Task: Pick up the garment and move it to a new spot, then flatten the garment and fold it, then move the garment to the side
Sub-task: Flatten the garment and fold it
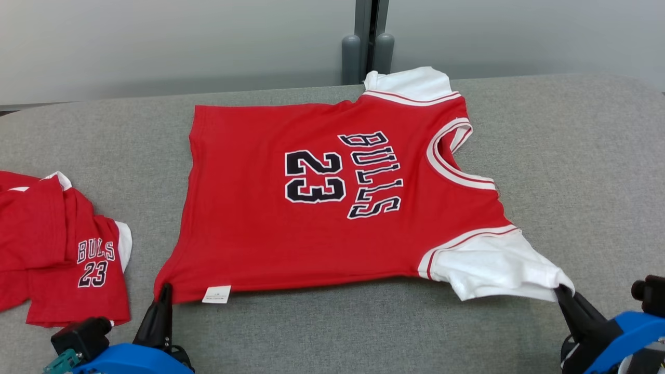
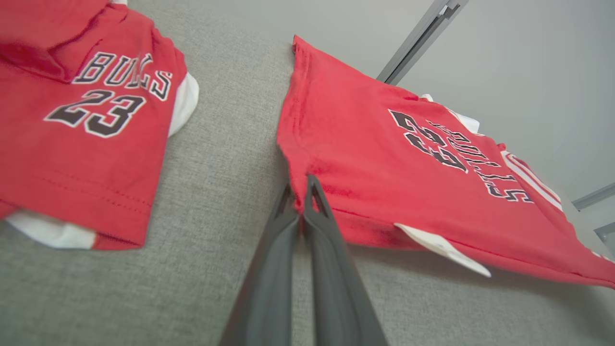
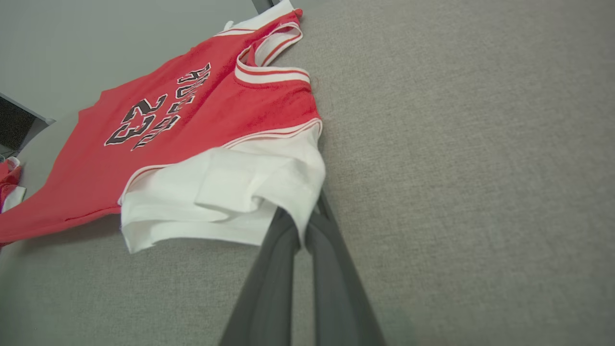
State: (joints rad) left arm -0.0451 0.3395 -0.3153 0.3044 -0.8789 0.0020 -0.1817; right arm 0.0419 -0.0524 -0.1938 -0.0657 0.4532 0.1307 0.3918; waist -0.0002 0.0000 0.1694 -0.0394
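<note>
**Grey-covered table (image 1: 571, 156): garment (image 1: 322, 228) being held along its near edge**

Grey fabric is covering the table, with a pale wall (image 1: 156, 41) running behind it. The garment, a red jersey with white sleeves, is lying face up near the middle. Its long axis is running across the robot's front, with the hem toward the robot's left and the collar toward its right. The left gripper (image 1: 165, 291) is reaching in low from the near side, its fingers pressed together on the near hem corner, just beside a white label (image 1: 216, 294). The right gripper (image 1: 563, 293) is clamping the tip of the near white sleeve, where the cloth is lifting slightly off the surface. Both pairs of fingers are pointing away from the robot and slightly inward. With one gripper at each end of the near edge and the garment lying beyond both, the coming move is probably a fold or drag across the short axis. A second jersey (image 1: 62, 249), folded, is resting well apart at the far left.
</note>
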